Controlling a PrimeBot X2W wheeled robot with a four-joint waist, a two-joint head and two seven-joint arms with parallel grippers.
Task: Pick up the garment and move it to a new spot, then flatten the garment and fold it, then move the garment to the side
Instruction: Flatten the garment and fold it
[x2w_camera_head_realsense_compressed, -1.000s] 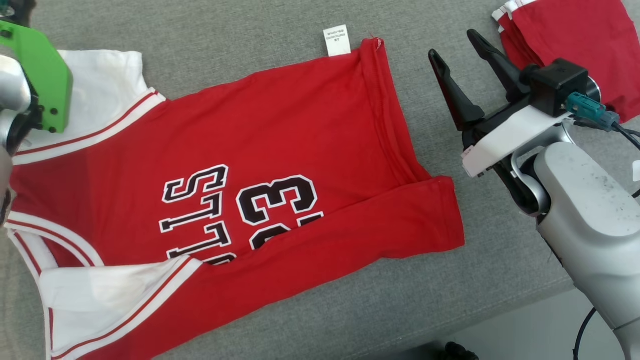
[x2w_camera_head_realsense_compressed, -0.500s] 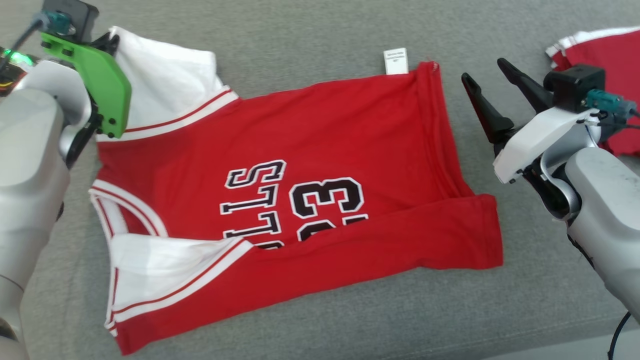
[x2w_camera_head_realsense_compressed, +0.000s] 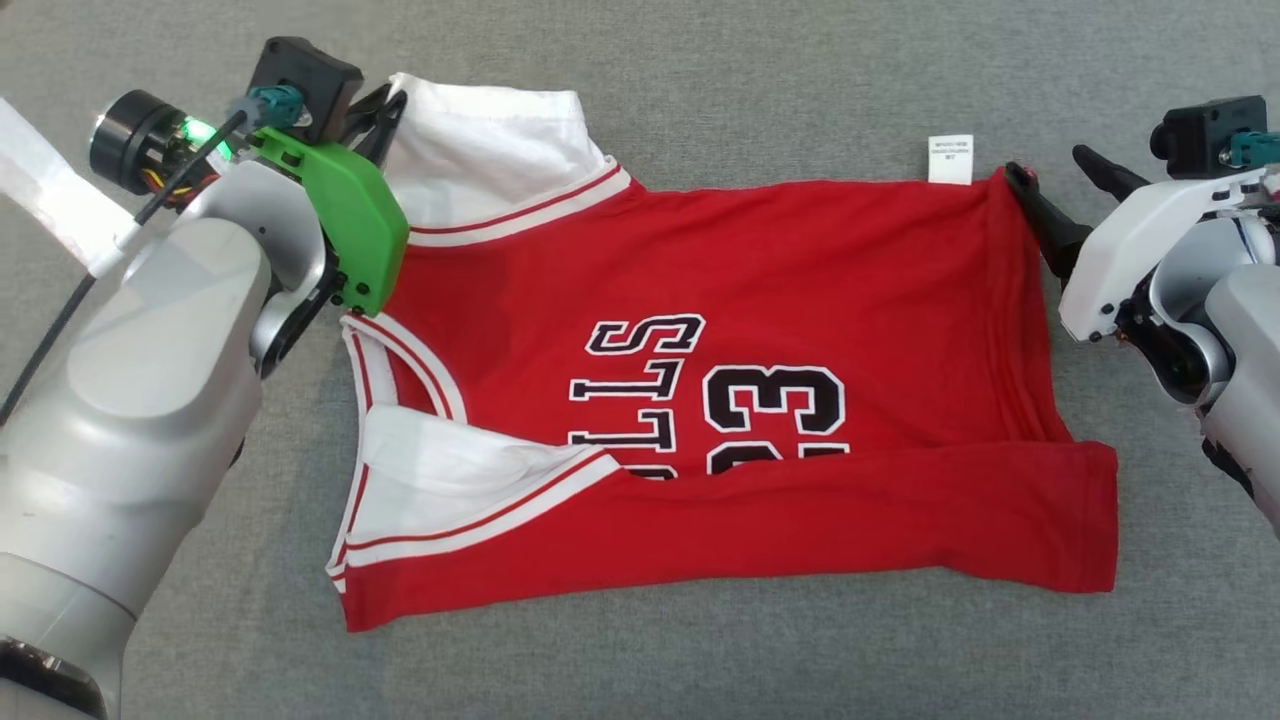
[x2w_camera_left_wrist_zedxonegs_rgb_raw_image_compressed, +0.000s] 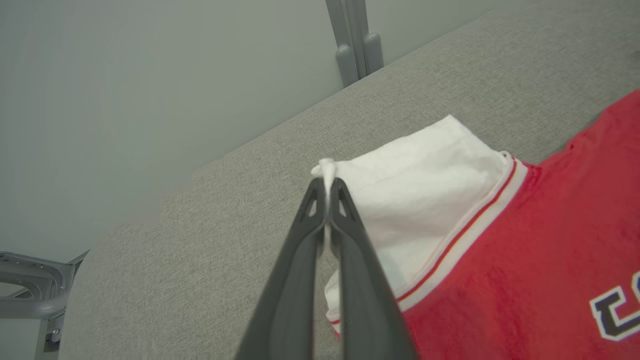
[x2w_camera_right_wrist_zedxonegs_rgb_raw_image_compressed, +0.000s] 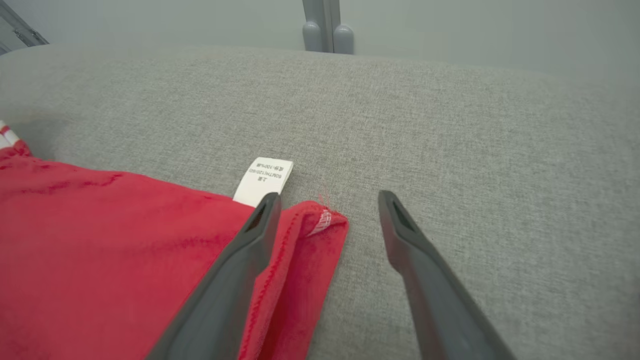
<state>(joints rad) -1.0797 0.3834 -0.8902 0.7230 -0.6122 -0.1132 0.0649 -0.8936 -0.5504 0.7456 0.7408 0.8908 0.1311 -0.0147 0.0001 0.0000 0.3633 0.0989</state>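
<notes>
Head view: the soft red basketball jersey (x2w_camera_head_realsense_compressed: 800, 300) lies spread on the grey upholstered surface (x2w_camera_head_realsense_compressed: 700, 100), its near edge folded over.

Left wrist view: the left gripper (x2w_camera_left_wrist_zedxonegs_rgb_raw_image_compressed: 327, 186) is pinched tight on the white sleeve corner (x2w_camera_left_wrist_zedxonegs_rgb_raw_image_compressed: 425, 200).

Right wrist view: the right gripper (x2w_camera_right_wrist_zedxonegs_rgb_raw_image_compressed: 329, 197), jaws spread, has the red hem corner (x2w_camera_right_wrist_zedxonegs_rgb_raw_image_compressed: 315, 240) between them. The cloth looks light and limp, so corners probably suit gripping best.

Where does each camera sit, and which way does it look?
Head view: above, looking down on the jersey on the grey surface; left arm and right arm show.
Left wrist view: along the left end effector, shut on the white sleeve.
Right wrist view: along the open right end effector, at the hem corner.
Shared: the jersey, in all three.
</notes>
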